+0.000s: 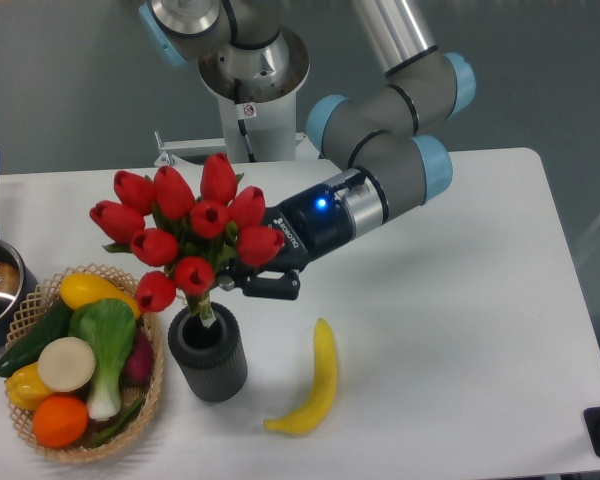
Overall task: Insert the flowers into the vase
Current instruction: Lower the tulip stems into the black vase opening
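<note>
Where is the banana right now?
The banana lies flat on the white table near the front edge, just right of the dark vase and below the gripper holding the red tulips.

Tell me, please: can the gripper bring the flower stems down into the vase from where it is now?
Probably yes. The gripper holds the flowers directly above the vase, and the stem ends appear to be at its open mouth. Nothing blocks the mouth; the basket and banana lie to the sides.

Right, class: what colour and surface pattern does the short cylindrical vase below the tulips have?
Dark grey to black, with finely ribbed sides: the short cylindrical vase, clearest in the fixed camera view.
</note>
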You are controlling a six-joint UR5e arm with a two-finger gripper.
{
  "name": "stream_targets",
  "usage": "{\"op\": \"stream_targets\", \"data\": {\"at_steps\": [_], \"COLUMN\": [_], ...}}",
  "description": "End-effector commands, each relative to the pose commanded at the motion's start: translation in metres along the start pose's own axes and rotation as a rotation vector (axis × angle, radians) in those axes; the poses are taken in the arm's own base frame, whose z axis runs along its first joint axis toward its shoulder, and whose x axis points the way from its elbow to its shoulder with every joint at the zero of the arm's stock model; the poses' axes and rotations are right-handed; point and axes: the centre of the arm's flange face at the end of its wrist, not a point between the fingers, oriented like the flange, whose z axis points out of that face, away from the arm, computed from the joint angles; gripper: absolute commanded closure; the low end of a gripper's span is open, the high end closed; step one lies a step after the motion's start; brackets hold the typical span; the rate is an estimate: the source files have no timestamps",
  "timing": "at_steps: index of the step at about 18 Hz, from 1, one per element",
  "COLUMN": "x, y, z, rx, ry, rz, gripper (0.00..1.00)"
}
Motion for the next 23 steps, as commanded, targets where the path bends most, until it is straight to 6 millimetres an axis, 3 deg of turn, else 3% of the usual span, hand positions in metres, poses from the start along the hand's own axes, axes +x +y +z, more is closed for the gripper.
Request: {"op": "stream_targets", "data": {"at_steps": [14, 23], "x": [0.001, 0.01], "y": [0.029, 0.061], "z": [-0.002, -0.002], "rx": [0.004, 0.031], "ry": [-0.003, -0.002], "rz": [-0.046, -0.031], "gripper": [0.8, 0.79]}}
